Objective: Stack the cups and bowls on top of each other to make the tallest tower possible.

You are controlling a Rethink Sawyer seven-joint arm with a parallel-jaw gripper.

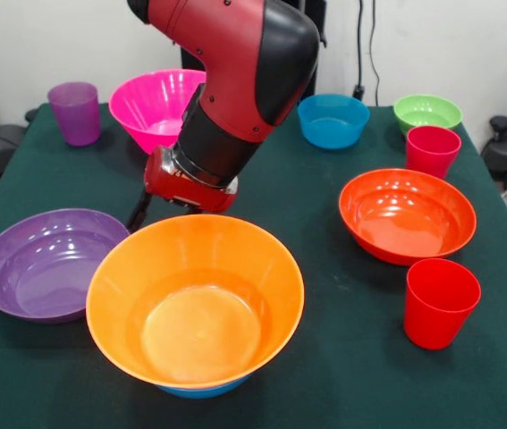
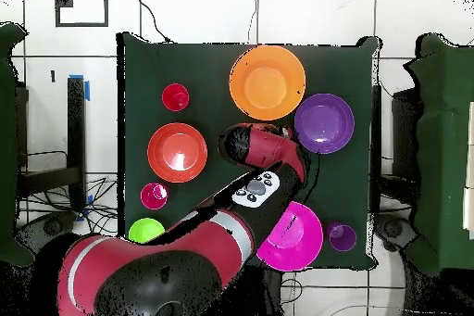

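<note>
Front view shows the orange bowl [image 1: 196, 302] at six o'clock on the counter [image 1: 342, 375], seated on a blue bowl [image 1: 201, 391] of which only a sliver of base is seen beneath it. This two-piece tower is wide and low, its glossy wall flaring steeply outward.

The chief risk is judged to lie at its twelve o'clock rim, where the red end of the arm [image 1: 190, 183] hangs just behind and above the bowl. A low sweep across could catch that rim and tip or slide the orange bowl off its narrow blue base. The fingers are partly hidden behind the wrist and the bowl's rim, but one shows to the left of the wrist, and they are spread.

The purple bowl [image 1: 49, 262] lies just beside the tower at nine o'clock and could be nudged into it. The red-orange bowl [image 1: 407, 214] sits at two o'clock, with one red cup [image 1: 440, 302] at three o'clock and another [image 1: 432, 150] farther back. The pink bowl [image 1: 156, 107], a second blue bowl [image 1: 333, 120], the green bowl [image 1: 426, 113] and the purple cup [image 1: 75, 113] are ranged along the far edge, well apart from the tower. Slick plastic is expected to slip readily once stacked higher.
</note>
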